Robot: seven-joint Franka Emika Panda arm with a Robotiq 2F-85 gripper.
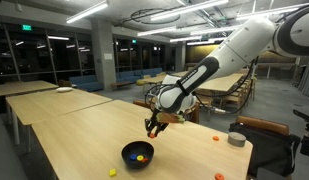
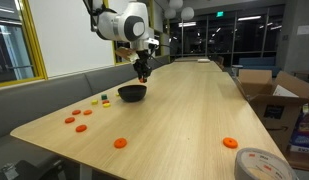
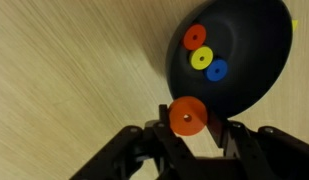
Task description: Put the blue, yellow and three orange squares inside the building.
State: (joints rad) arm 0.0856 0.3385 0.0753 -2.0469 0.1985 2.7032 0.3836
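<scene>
There are small squares but no building here, along with flat round discs and a black bowl (image 3: 256, 40). In the wrist view the bowl holds an orange disc (image 3: 195, 37), a yellow disc (image 3: 202, 58) and a blue disc (image 3: 216, 70). My gripper (image 3: 189, 128) is shut on another orange disc (image 3: 187, 116), held well above the table near the bowl's rim. In both exterior views the gripper (image 1: 152, 127) (image 2: 142, 74) hangs just above and beside the bowl (image 1: 138, 155) (image 2: 132, 92).
Loose orange discs lie on the wooden table (image 2: 70, 119) (image 2: 82, 128) (image 2: 120, 142) (image 2: 230, 143) (image 1: 216, 139). Small green and yellow pieces (image 2: 104, 100) sit near the bowl. A tape roll (image 1: 236, 139) (image 2: 262, 163) stands near the table's end. Boxes (image 2: 284, 100) stand beside the table.
</scene>
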